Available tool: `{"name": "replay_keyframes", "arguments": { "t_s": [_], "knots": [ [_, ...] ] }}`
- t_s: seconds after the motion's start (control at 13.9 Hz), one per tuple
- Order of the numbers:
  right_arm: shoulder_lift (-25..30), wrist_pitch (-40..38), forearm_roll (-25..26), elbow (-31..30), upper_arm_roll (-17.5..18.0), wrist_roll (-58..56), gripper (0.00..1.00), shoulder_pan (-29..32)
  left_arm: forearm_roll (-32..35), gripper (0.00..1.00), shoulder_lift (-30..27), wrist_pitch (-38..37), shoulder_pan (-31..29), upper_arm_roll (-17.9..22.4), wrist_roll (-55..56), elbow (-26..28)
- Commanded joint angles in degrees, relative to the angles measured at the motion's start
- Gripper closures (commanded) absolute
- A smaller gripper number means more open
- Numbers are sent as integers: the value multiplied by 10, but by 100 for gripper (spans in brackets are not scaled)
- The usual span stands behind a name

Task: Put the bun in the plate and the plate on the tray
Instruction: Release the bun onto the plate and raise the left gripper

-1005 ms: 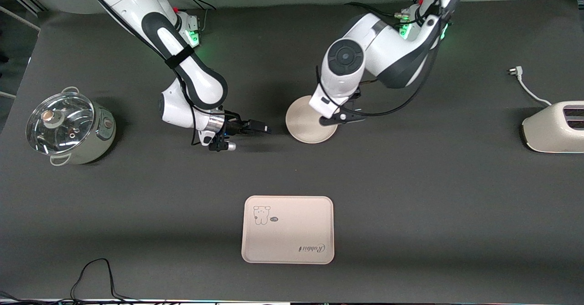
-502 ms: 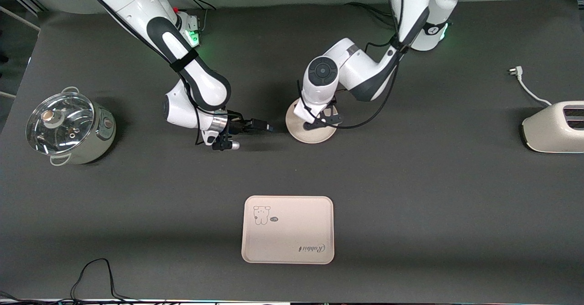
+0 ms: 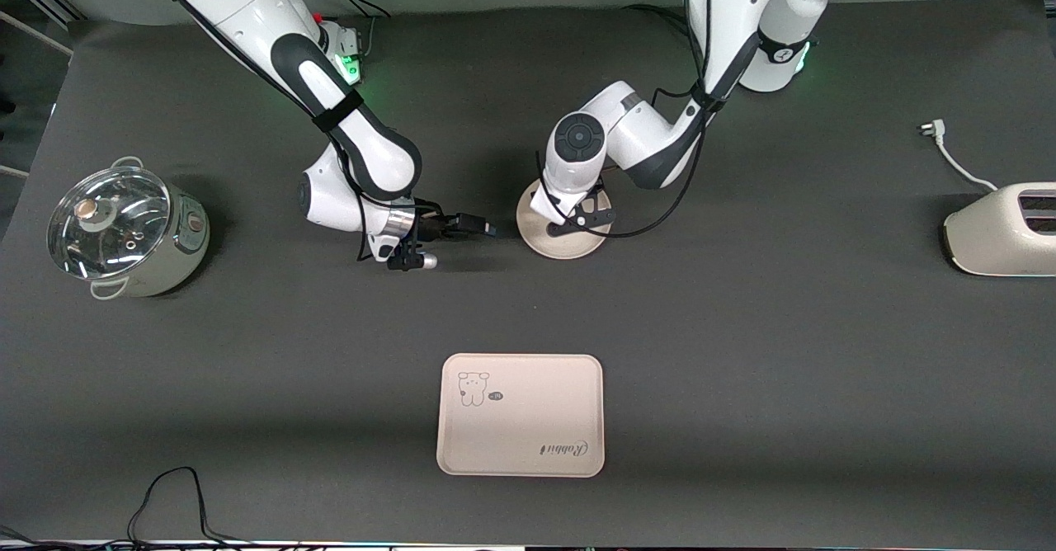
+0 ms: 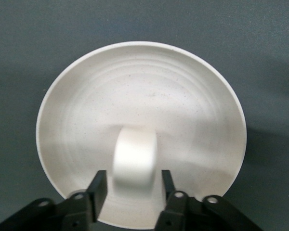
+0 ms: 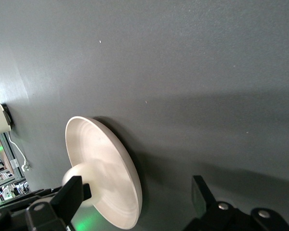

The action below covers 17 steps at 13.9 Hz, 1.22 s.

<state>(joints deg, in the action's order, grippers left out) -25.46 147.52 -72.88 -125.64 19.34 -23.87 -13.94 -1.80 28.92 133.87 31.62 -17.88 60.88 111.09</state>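
The round beige plate (image 3: 551,240) lies on the table, farther from the front camera than the tray (image 3: 520,431). My left gripper (image 3: 575,219) is low over the plate and hides the bun in the front view. In the left wrist view my left gripper (image 4: 131,186) is open, and the white bun (image 4: 135,154) lies on the plate (image 4: 183,106) between its fingertips. My right gripper (image 3: 478,227) is low beside the plate, toward the right arm's end, and open. In the right wrist view my right gripper (image 5: 135,192) straddles the plate's rim (image 5: 130,192), with the bun (image 5: 77,178) showing past it.
A cream-white pot with a glass lid (image 3: 124,233) stands toward the right arm's end. A white toaster (image 3: 1002,229) with its cord (image 3: 957,163) stands toward the left arm's end. A black cable (image 3: 173,485) lies at the table's near edge.
My left arm has swung in and come down lower over the plate. My right gripper has edged a little closer to the plate's rim.
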Motion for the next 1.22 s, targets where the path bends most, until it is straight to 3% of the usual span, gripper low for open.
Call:
{"name": "replay_keyframes", "arguments": {
  "t_s": [0.0,0.22,0.65,0.93,1.15],
  "knots": [
    [2,10,-18,6,0,-14,0,-3,9,1,-11,0,6,7,20,6],
    [2,13,-38,11,-1,-19,0,-5,13,0,-46,-107,-19,14,6,-33],
    [-10,60,-76,11,1,-18,0,-71,26,0,-110,-382,-188,13,-217,-187],
    [-27,109,-101,20,2,-18,1,-119,57,0,-153,-398,-288,14,-358,-193],
    [-55,155,-100,30,15,-20,10,-125,65,0,-193,-404,-370,14,-456,-178]
  ]
}}
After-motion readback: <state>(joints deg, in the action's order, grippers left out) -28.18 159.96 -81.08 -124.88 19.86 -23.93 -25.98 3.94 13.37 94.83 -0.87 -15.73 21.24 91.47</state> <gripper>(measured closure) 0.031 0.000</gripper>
